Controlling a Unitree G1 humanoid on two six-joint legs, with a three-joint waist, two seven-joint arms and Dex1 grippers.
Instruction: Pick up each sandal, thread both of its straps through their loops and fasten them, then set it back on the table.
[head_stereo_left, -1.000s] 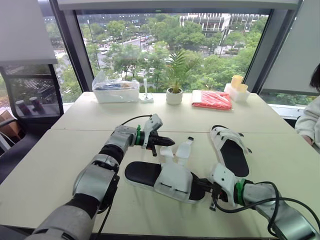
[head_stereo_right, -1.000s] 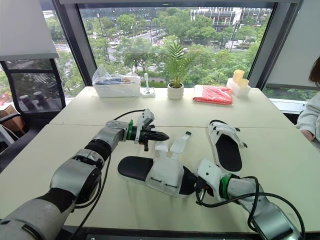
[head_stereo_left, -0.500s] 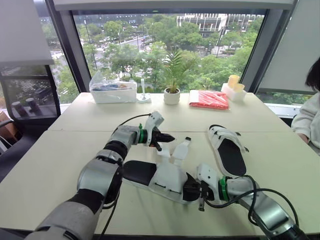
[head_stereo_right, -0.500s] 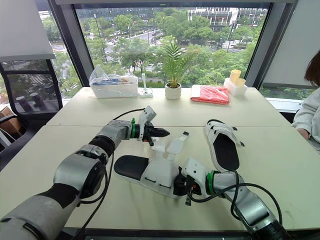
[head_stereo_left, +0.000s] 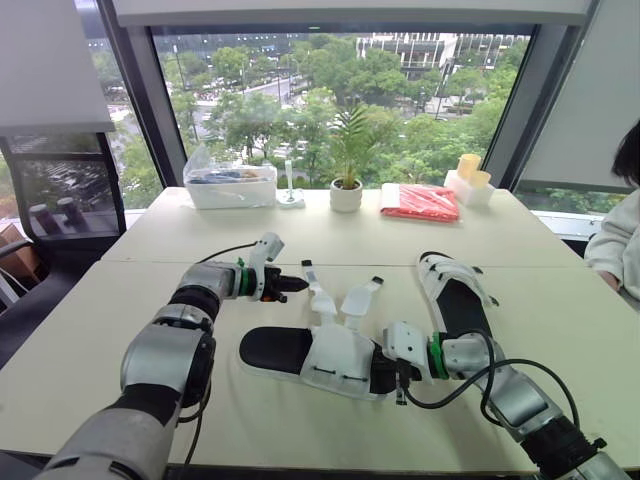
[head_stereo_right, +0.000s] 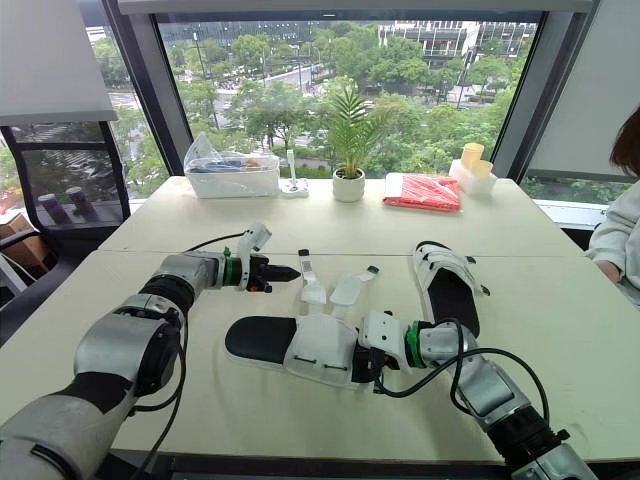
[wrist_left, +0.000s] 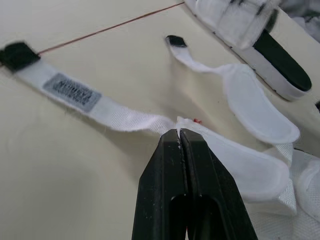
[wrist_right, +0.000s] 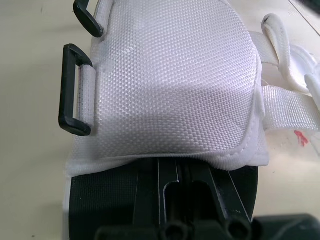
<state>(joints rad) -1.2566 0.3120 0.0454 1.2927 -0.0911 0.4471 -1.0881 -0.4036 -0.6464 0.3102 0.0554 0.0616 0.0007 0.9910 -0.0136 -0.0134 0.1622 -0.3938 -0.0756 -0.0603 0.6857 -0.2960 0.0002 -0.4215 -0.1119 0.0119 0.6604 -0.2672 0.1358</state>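
**Position.** The near sandal, with a white mesh upper and black footbed (head_stereo_left: 335, 355), lies on the cream counter (head_stereo_left: 120, 340) between the two arms. Both of its straps are unfastened and splayed toward the window. A second matching sandal (head_stereo_left: 462, 305) lies apart on the right side.

**Grippers.** The left gripper (wrist_left: 178, 131) has its fingers together, closed on nothing, their tips just short of the white webbing strap with a grey label (wrist_left: 72, 92). The black-tipped end lies loose toward the window. The right gripper (head_stereo_left: 393, 368) sits at the toe end of the near sandal, tucked under the upper. Whether it is clamped cannot be told.

**Step in hand, as judged.** The labelled strap is still to be grasped, ready to be led across the upper to the black plastic loops (wrist_right: 74, 90) on the opposite edge.

**Hazards.**
- If the hold is shallow, tension could pull the webbing out of the tips.
- The long free end is limp and may fold or twist and miss the loop opening.
- If the toe is not firmly held, pulling the strap would drag or roll the sandal.
- The padded second strap (wrist_left: 252, 107) lies just beside the first and could be snagged.
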